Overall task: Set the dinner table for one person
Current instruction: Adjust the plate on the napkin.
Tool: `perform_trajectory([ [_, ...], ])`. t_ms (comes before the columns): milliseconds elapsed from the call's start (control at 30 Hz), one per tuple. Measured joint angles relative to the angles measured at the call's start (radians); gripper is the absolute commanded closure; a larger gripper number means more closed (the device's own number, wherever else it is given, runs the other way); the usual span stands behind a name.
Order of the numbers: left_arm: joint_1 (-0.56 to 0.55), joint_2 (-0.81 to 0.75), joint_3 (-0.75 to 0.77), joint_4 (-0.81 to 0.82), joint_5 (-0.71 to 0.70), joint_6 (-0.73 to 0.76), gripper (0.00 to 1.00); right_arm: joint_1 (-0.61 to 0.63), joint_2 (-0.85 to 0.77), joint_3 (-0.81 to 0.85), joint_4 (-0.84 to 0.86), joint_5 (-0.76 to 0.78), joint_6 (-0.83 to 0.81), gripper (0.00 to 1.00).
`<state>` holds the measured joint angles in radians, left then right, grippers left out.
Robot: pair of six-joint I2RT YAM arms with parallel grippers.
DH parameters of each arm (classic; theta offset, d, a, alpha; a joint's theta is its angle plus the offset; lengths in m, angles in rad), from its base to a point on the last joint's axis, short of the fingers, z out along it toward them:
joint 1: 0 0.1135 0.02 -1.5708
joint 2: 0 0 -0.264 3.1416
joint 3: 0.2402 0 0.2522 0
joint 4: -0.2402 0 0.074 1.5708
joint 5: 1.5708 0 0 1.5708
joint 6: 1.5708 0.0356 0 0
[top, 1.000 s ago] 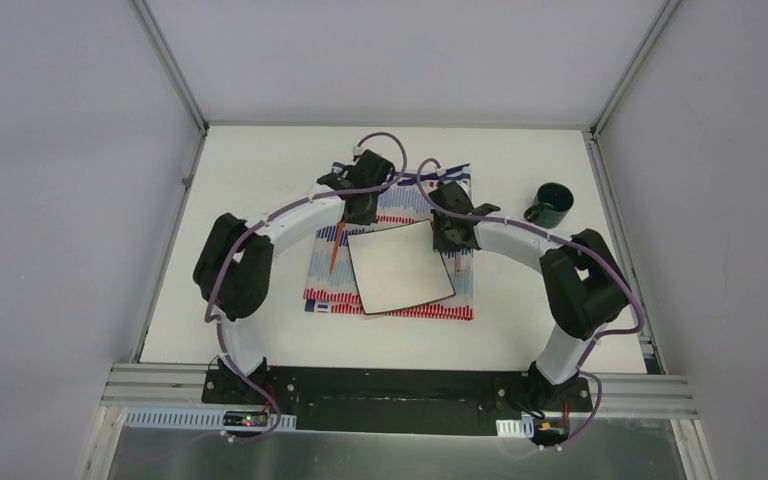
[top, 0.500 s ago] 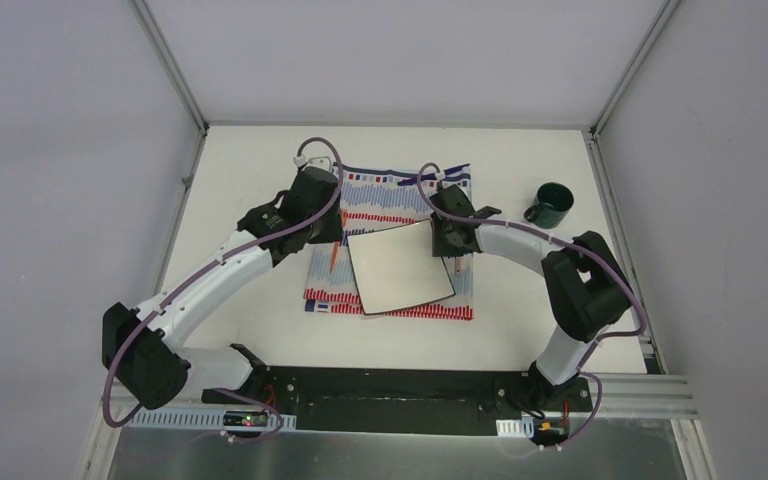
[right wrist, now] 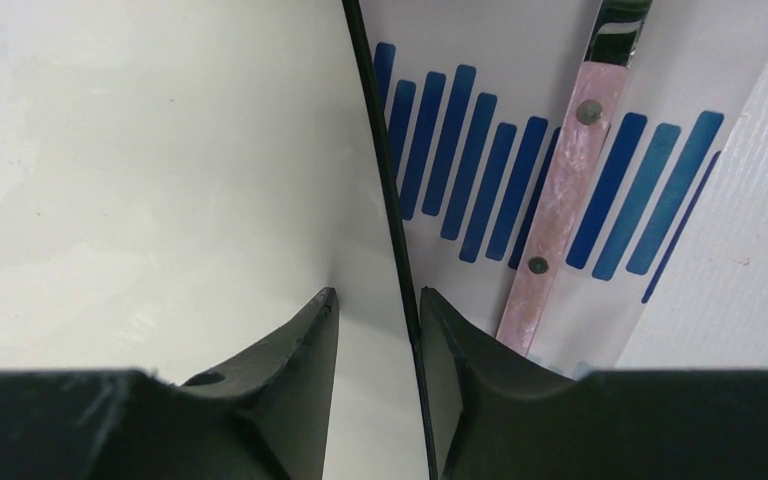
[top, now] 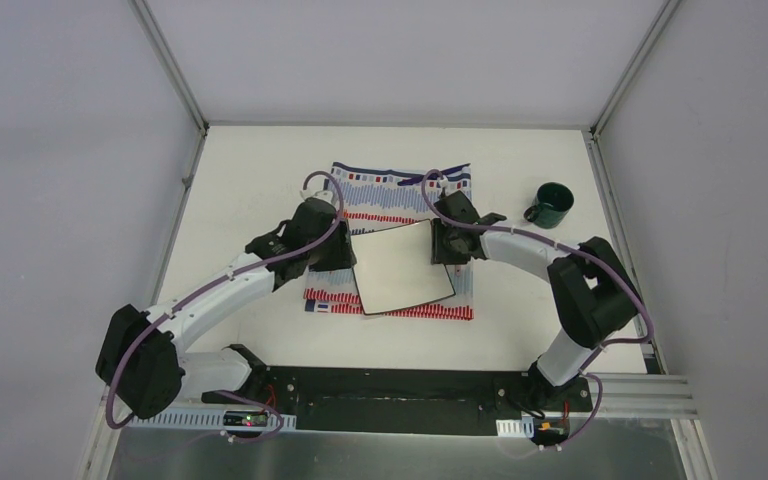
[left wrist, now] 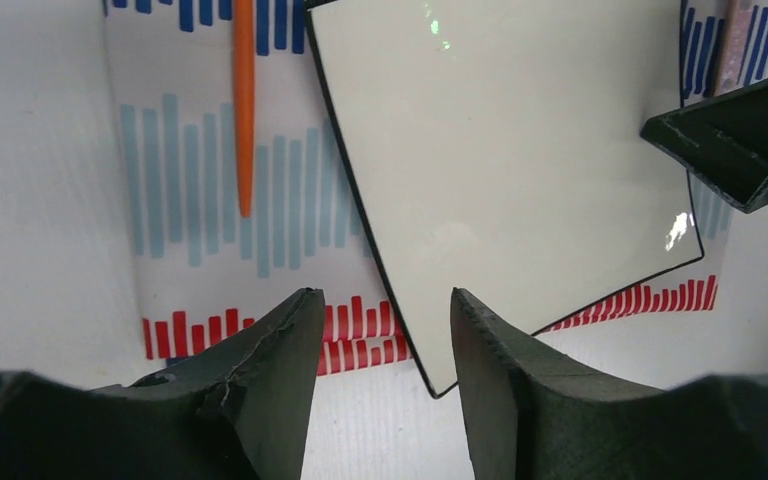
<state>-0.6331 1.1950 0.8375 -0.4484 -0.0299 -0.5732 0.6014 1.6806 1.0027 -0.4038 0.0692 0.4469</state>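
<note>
Astride plate point(right wrist: 160, 160) rim, right fingers point(right wrist: 295, 365) (parted)

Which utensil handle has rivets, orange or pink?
The pink handle, on the striped cloth by the right gripper, beside the white plate: two metal rivets. The orange handle shows none.

Plate point(left wrist: 505, 170): white, square, black-rimmed, lying on the striped cloth point(left wrist: 190, 200). The two dark fingers point(left wrist: 270, 380) of the left tool point(left wrist: 382, 300) stand apart at the plate's near corner, gripping nothing; we see that corner in the gap between them. Left of the plate, an orange handle point(left wrist: 245, 100) lies on the cloth, apart from the plate's left edge. Over the plate's right edge we see part of the right tool point(left wrist: 740, 135); contact not discernible. Beyond that edge lies a pink handle point(left wrist: 732, 45). Farther left of the plate is bare white bench point(left wrist: 30, 180).
</note>
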Motion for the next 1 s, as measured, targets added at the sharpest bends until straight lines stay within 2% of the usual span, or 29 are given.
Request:
perform_trajectory([
  [267, 0.000, 0.119, -0.077, 0.200, 0.064, -0.015, 0.49, 0.000, -0.024, -0.027, 0.006, -0.003, 0.004, 0.60],
  [733, 0.000, 0.164, -0.169, 0.331, 0.068, -0.036, 0.48, -0.002, -0.032, -0.037, 0.005, -0.003, 0.004, 0.60],
  [933, 0.001, 0.244, -0.190, 0.436, 0.113, -0.066, 0.49, -0.003, -0.032, -0.037, 0.006, -0.004, 0.005, 0.60],
  [1000, 0.005, 0.263, -0.192, 0.481, 0.123, -0.071, 0.52, -0.003, -0.032, -0.037, 0.008, -0.006, 0.005, 0.61],
])
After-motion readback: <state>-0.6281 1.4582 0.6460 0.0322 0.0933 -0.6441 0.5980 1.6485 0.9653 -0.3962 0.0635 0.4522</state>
